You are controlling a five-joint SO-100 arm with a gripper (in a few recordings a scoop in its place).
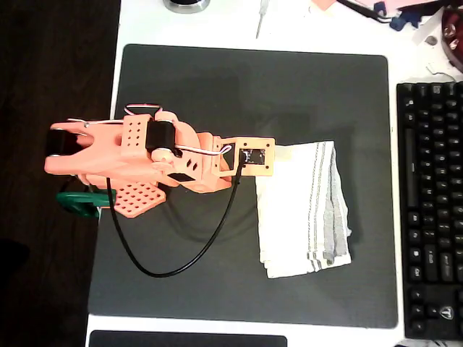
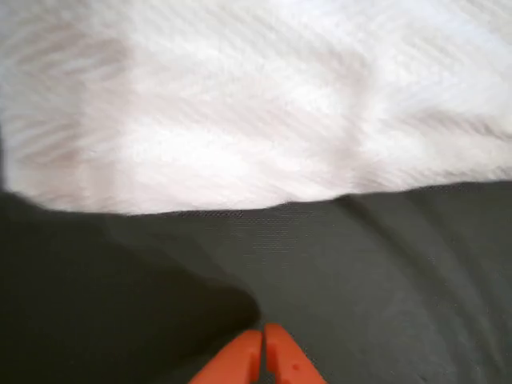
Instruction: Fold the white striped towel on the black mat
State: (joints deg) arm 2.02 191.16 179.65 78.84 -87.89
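Overhead view: white striped towel (image 1: 307, 210) lies folded on right half of black mat (image 1: 289, 87), keyboard (image 1: 430, 210) further right on the counter. Wrist view: hand (image 2: 262, 340) closed, fingertips touching, empty, over mat just short of the towel edge.

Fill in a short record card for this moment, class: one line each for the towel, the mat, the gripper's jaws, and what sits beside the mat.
towel: the white striped towel lies folded on the right half of the mat in the overhead view, grey stripes running along its length
mat: the black mat lies flat on a white table
gripper: the gripper has its jaws together over bare mat, just short of the towel's edge, holding nothing
beside the mat: a black keyboard to the right in the overhead view
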